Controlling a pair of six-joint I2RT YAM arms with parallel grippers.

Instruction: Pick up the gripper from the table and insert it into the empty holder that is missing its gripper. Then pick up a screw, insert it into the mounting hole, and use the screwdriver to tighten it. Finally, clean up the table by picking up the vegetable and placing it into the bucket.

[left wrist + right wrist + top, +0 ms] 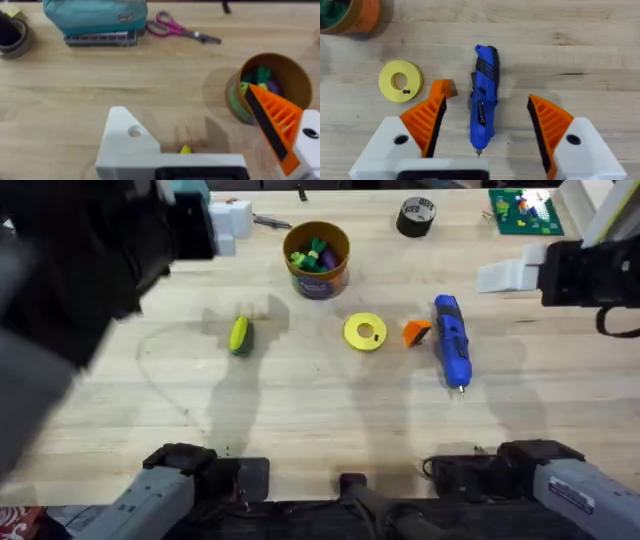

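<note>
The small orange gripper (pixel 416 332) lies on the table between the yellow disc and the blue screwdriver (pixel 450 340). My left gripper (pixel 185 105) hangs open high above the table. One of its fingers is a bare white holder (pixel 125 140), the other carries an orange ribbed pad (pixel 275 125). My right gripper (pixel 486 100) is open above the screwdriver (pixel 482 110), both orange pads in place, with the loose gripper (pixel 445 88) beside one finger. The yellow-green vegetable (pixel 239 335) lies left of centre. The brown-orange bucket (pixel 317 255) stands behind it, toys inside.
A yellow disc (pixel 400 81) with a small dark screw (pixel 406 91) on it lies beside the orange gripper. A black tape roll (pixel 416 215) and a green board (pixel 525 210) sit at the back right. A teal pouch (pixel 95 15) and scissors (pixel 175 27) lie at the far edge.
</note>
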